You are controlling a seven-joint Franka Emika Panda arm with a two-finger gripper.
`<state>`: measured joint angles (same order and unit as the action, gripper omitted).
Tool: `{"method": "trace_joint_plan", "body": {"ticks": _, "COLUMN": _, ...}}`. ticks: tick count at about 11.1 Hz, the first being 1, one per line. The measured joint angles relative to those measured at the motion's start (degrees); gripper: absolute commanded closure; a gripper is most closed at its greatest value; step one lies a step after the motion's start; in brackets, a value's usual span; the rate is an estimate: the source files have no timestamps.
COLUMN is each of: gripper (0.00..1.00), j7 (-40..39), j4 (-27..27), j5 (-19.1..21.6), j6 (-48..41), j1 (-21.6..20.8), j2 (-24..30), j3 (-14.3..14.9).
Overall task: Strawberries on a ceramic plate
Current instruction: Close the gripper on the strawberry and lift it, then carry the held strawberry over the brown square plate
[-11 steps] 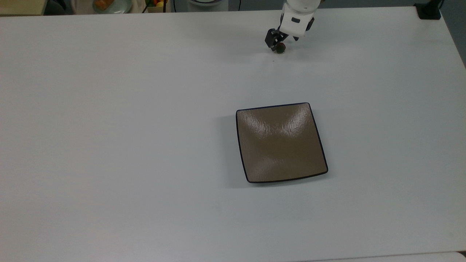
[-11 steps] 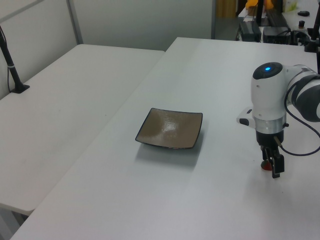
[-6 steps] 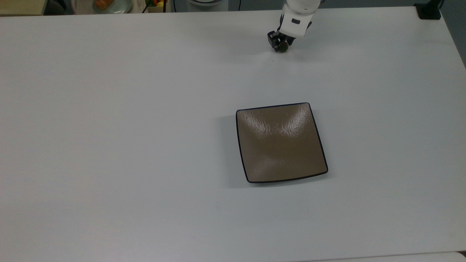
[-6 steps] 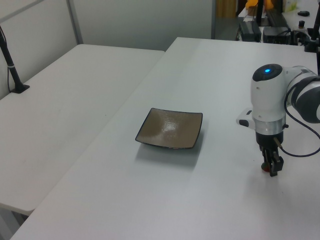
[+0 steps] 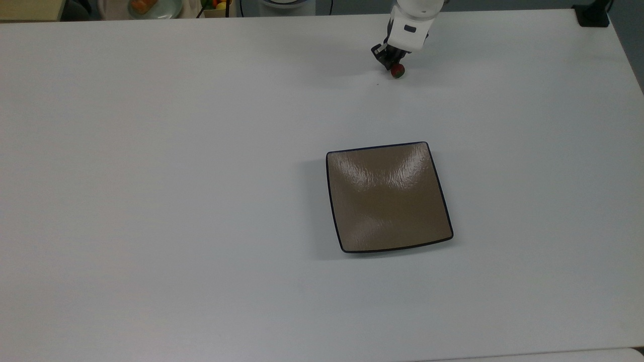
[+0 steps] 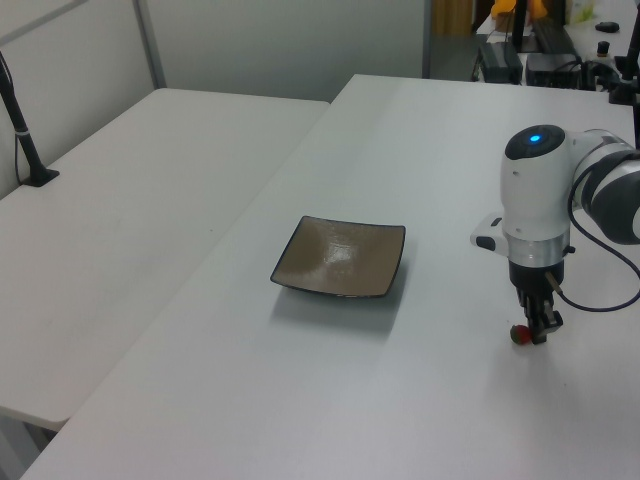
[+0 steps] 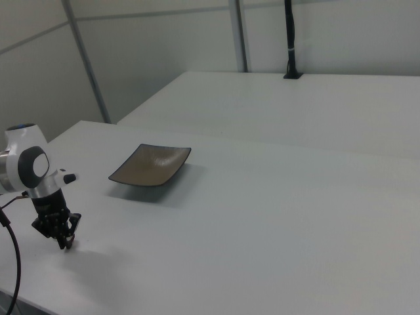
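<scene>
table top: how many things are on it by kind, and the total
strawberry: 1, red, at the gripper tips
ceramic plate: 1, brown, square, nothing on it
total: 2

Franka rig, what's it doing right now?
The arm's gripper is shut on the strawberry near the table's far edge in the top view, low over the surface. Whether the berry is off the tabletop can't be told. The ceramic plate sits empty, well apart from the gripper, nearer the middle of the table. Nothing is on the plate yet.
</scene>
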<state>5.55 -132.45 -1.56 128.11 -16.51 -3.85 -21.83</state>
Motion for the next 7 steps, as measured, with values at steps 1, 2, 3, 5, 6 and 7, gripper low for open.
{"method": "trace_joint_plan", "body": {"ticks": 1, "gripper": 0.99, "j7": 0.0, "j4": 0.3, "j5": 0.0, "j6": 0.0, "j1": 0.0, "j2": 0.0, "j3": 0.0}}
{"method": "trace_joint_plan", "body": {"ticks": 2, "gripper": 0.99, "j7": 0.0, "j4": 0.4, "j5": 0.0, "j6": 0.0, "j1": 0.1, "j2": 0.0, "j3": 0.0}}
{"method": "trace_joint_plan", "body": {"ticks": 3, "gripper": 0.99, "j7": 0.0, "j4": 0.5, "j5": 0.0, "j6": 0.2, "j1": 0.1, "j2": 0.0, "j3": 0.0}}
{"method": "trace_joint_plan", "body": {"ticks": 5, "gripper": 0.99, "j7": 0.0, "j4": 1.4, "j5": 0.0, "j6": 0.3, "j1": 0.4, "j2": 0.1, "j3": 0.0}}
{"method": "trace_joint_plan", "body": {"ticks": 6, "gripper": 0.99, "j7": 0.0, "j4": 2.4, "j5": 0.0, "j6": 0.3, "j1": 0.7, "j2": 0.2, "j3": 0.0}}
{"method": "trace_joint_plan", "body": {"ticks": 7, "gripper": 0.99, "j7": 0.0, "j4": 3.6, "j5": 0.0, "j6": 0.3, "j1": 1.1, "j2": 0.4, "j3": 0.1}}
